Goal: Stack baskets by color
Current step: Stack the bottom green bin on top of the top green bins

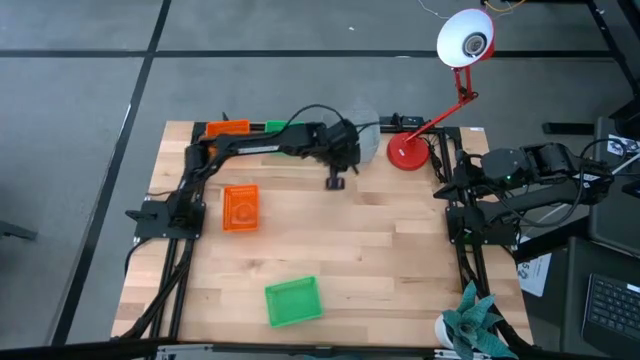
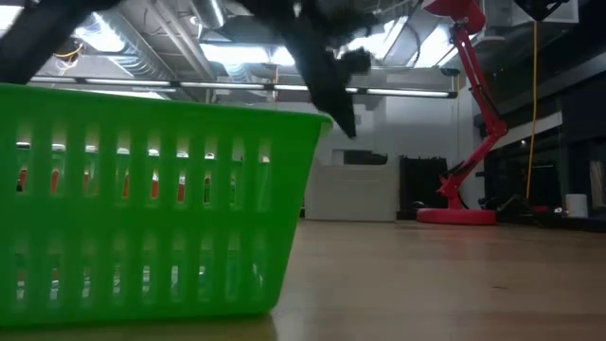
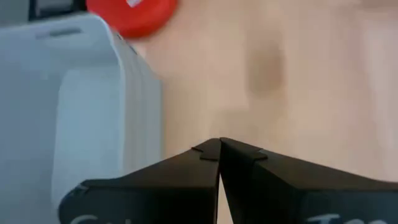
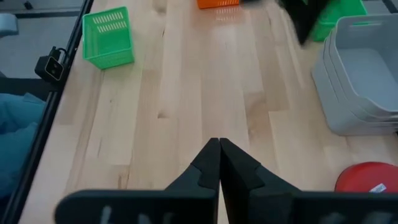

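Baskets are lying apart: orange [image 1: 240,208] upright-long at frame centre-left, green [image 1: 293,301] tilted near the lower tabletop [image 1: 390,260] edge; both claws, left [image 1: 336,181] and right [image 4: 219,144], are pressed together, empty.

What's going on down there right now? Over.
Left gripper shut, empty, beside grey stack. Right gripper shut, parked. Orange basket and green basket loose. Nothing blocking.
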Robot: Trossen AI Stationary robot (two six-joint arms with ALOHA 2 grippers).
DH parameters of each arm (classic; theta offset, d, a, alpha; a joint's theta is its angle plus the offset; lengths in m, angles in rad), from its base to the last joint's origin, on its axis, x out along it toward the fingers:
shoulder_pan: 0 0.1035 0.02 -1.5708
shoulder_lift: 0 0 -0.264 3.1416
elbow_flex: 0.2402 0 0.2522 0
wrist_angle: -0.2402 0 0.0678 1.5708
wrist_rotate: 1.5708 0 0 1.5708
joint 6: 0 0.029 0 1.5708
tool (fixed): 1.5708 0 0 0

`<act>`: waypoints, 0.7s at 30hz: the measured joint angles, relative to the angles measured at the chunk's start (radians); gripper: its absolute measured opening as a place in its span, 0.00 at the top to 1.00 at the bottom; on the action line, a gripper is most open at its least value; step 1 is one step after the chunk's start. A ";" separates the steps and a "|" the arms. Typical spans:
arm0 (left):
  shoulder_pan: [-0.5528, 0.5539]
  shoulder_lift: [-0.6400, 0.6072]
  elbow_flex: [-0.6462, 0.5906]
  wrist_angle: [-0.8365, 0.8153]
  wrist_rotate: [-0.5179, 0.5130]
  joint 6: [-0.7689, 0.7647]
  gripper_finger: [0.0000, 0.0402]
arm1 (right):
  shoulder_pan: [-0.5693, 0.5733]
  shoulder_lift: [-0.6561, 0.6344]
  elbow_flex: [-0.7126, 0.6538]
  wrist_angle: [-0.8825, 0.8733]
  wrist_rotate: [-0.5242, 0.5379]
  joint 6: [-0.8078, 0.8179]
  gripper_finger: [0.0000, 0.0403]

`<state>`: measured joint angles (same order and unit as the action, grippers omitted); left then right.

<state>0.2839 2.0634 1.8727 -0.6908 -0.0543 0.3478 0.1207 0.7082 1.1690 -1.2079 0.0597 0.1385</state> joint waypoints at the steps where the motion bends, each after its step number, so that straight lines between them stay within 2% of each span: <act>1: -0.021 -0.031 0.000 -0.063 -0.022 -0.023 1.00 | 0.000 0.000 0.000 0.000 0.000 0.011 0.98; 6: -0.119 -0.161 -0.001 -0.348 -0.115 -0.232 1.00 | 0.000 0.000 0.000 0.000 0.000 0.015 0.98; 10: -0.207 -0.220 -0.001 -0.533 -0.107 -0.407 0.97 | 0.000 0.000 0.000 0.002 0.000 0.018 0.98; 17: -0.383 -0.235 -0.002 -0.577 -0.036 -0.554 0.81 | 0.000 0.000 0.000 0.007 0.000 0.067 0.98; 21: -0.462 -0.214 -0.006 -0.584 -0.036 -0.662 0.71 | 0.000 0.000 0.000 0.007 0.000 0.066 0.98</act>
<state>-0.1783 1.8494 1.8669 -1.2745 -0.0906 -0.3142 0.1208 0.7086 1.1690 -1.2007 0.0597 0.2043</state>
